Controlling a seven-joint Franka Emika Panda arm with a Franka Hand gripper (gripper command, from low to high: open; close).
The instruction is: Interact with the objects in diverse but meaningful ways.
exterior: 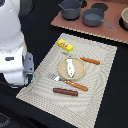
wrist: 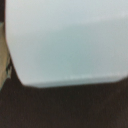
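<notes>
With my own white arm [wrist: 65, 42] filling the wrist view, I cannot tell the jaws' state, so anything they hold may slip or tip onto the desk [exterior: 107, 95].

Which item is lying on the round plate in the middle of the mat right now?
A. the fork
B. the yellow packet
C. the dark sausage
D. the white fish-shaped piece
D: the exterior view shows the white fish-shaped piece resting on the plate, while the yellow packet, sausage and fork lie on the mat around it.
</notes>
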